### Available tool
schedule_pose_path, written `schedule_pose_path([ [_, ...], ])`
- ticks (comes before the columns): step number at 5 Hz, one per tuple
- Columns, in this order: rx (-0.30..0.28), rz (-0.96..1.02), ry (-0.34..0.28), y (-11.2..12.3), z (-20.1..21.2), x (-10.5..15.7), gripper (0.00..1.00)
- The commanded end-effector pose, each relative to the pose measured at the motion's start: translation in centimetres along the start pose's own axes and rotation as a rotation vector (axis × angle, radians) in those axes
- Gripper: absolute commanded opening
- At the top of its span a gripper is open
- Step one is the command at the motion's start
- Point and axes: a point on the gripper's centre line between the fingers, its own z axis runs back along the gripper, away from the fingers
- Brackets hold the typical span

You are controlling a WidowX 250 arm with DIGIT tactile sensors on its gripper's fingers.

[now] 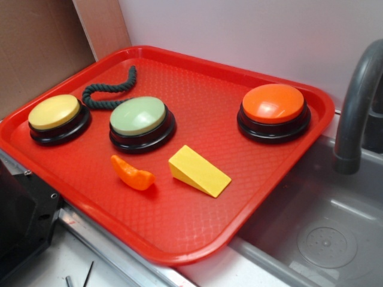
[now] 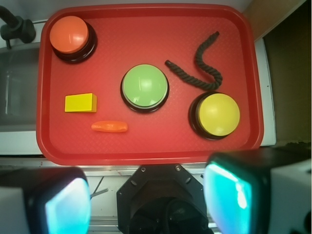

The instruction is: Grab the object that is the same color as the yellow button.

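- Yellow wedge (image 1: pixel 199 170) lies on the red tray (image 1: pixel 179 239), in front of the green button (image 1: pixel 139 116), beside the orange piece (image 1: pixel 133 174)
- Yellow button (image 1: pixel 54 112) sits beside the dark rope
- Gripper (image 2: pixel 146 200) hangs above with fingers spread, holding nothing

1. A red tray (image 1: pixel 179 233) carries everything.
2. At its far side lie a dark rope (image 1: pixel 111 89) and an orange button (image 1: pixel 274 112).
3. The yellow button (image 1: pixel 58 118) sits left, the green button (image 1: pixel 142 123) mid-tray.
4. Near the front edge lie a yellow wedge (image 1: pixel 198 171) and a small orange piece (image 1: pixel 132 173).
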Motion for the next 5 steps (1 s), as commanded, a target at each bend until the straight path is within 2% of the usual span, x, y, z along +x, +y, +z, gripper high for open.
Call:
schedule_pose_path([
  [1, 0.0, 0.0, 0.0, 0.0, 0.0, 0.0, 1.0],
  [2, 0.037, -0.256, -0.004, -4.0, -1.3, 2.7, 1.0],
  [3, 0.046, -0.507, -0.116, -7.1, -3.2, 3.3, 1.0],
  [4, 0.056, -0.761, -0.141, -9.6, -4.7, 3.1, 1.0],
  [5, 0.003, -1.006, -0.156, -9.7, -7.5, 3.6, 1.0],
])
